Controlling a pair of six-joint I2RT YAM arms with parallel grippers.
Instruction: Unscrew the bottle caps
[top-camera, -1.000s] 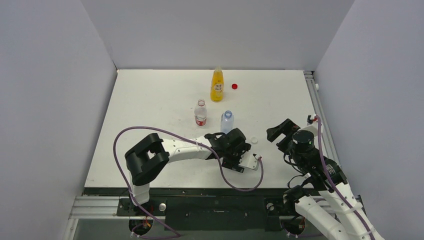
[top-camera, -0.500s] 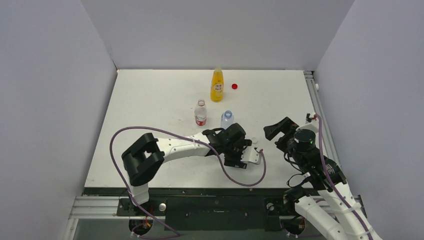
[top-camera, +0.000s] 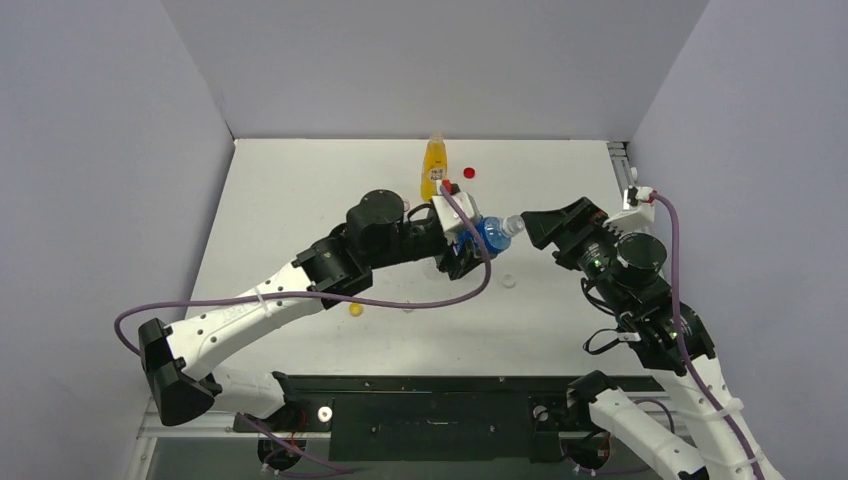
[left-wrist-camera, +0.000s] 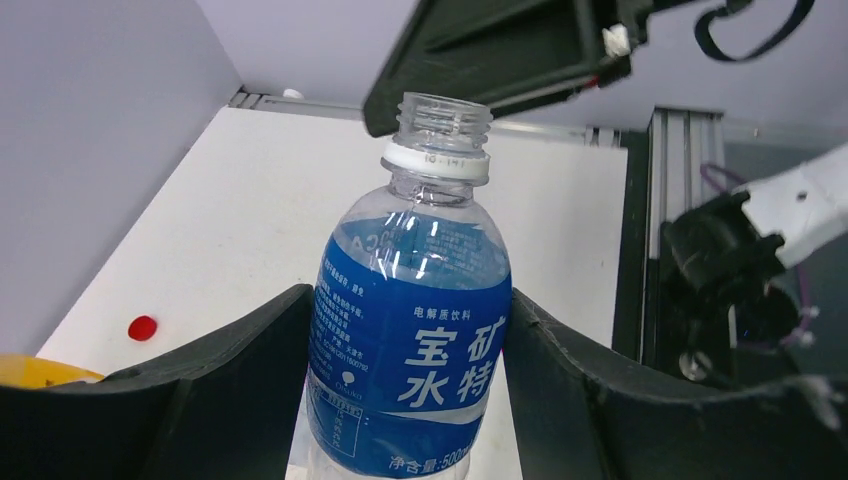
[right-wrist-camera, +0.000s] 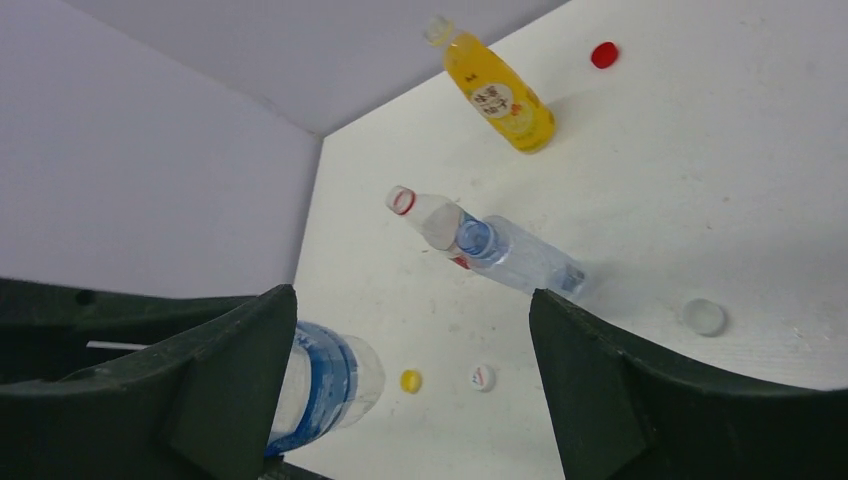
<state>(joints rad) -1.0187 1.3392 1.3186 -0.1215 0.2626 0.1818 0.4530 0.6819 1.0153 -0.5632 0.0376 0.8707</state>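
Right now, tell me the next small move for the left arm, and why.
Probably lower the blue-label bottle to stand on the table. The left pincer holds it tilted in the air, its mouth already bare. The right pincer is open and empty beside it. The red cap, yellow cap, white cap and clear cap lie loose, so nothing seems left to unscrew.

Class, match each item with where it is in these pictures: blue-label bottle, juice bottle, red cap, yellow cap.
Items:
1. blue-label bottle
2. juice bottle
3. red cap
4. yellow cap

Places:
A. upright near the far edge of the table
B. loose on the table, toward the near side
C. gripped in the left hand
D. loose beside the juice bottle

Pairs: 1-C, 2-A, 3-D, 4-B
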